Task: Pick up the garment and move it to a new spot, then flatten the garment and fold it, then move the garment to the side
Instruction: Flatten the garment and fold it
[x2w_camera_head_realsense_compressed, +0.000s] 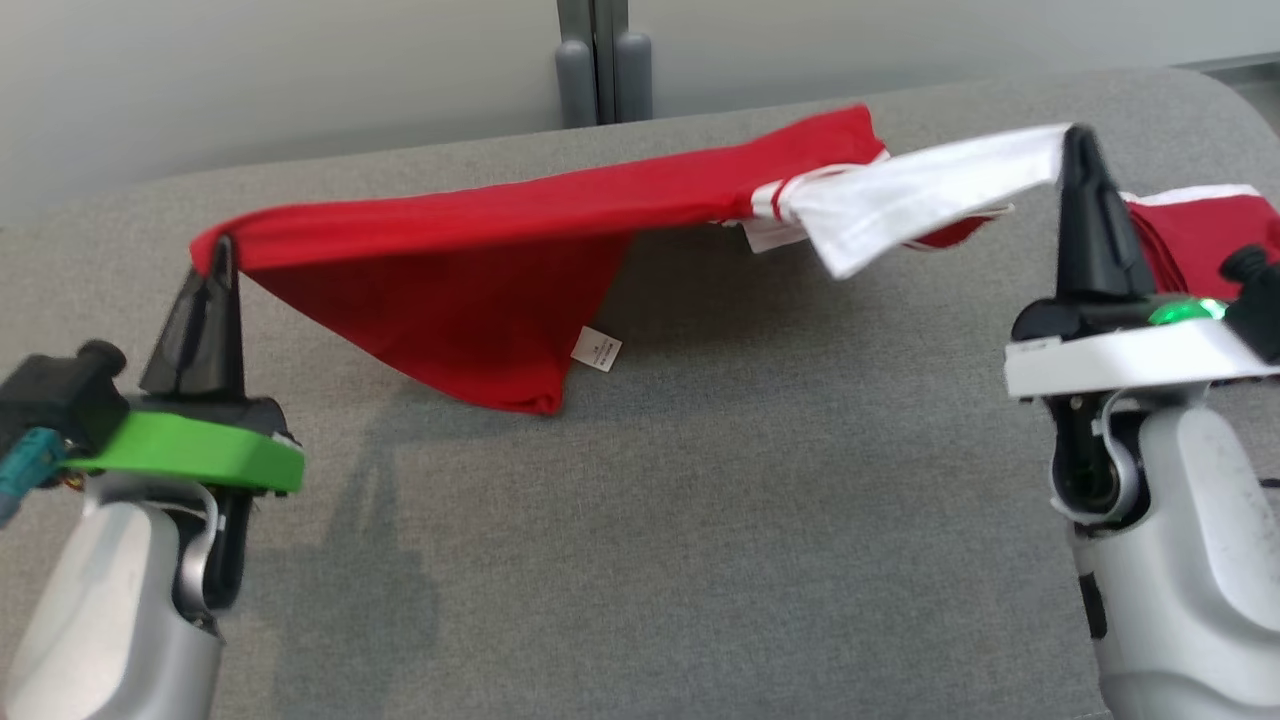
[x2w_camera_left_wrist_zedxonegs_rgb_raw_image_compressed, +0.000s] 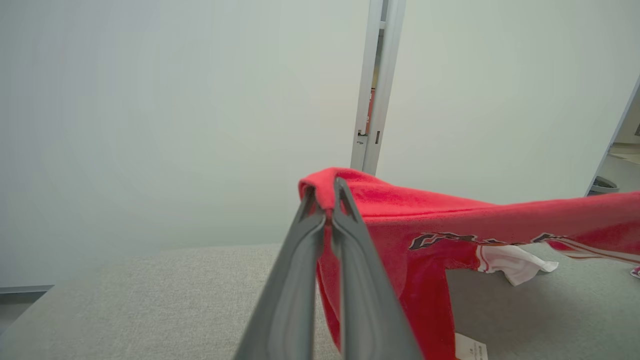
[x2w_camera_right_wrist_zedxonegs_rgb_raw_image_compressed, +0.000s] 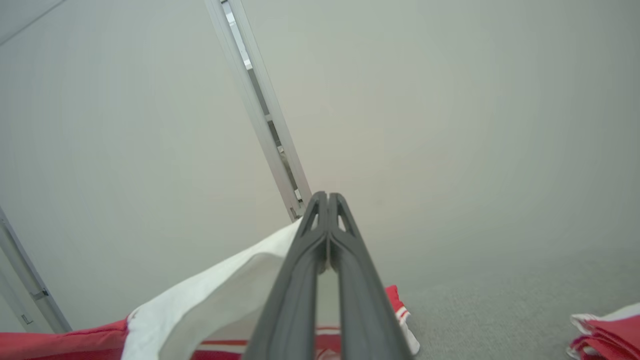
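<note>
The left gripper (x2w_camera_head_realsense_compressed: 222, 258) is pinched tight on a red edge of the red-and-white shirt (x2w_camera_head_realsense_compressed: 470, 290). The right gripper (x2w_camera_head_realsense_compressed: 1078, 140) is clamped on its white sleeve. Below both lies a grey fabric tabletop (x2w_camera_head_realsense_compressed: 700, 520), with a pale wall (x2w_camera_head_realsense_compressed: 250, 70) beyond the fingertips. The shirt hangs stretched between the grippers, its long axis running from one to the other and its red slack sagging toward the table.

Head cam: high, looks fwd/down at red-white jersey (x2w_camera_head_realsense_compressed: 480, 260) over grey table (x2w_camera_head_realsense_compressed: 700, 560). L/R wrist cams: low, v. close at jersey ends, facing back wall (x2w_camera_left_wrist_zedxonegs_rgb_raw_image_compressed: 150, 125). All share jersey.
</note>
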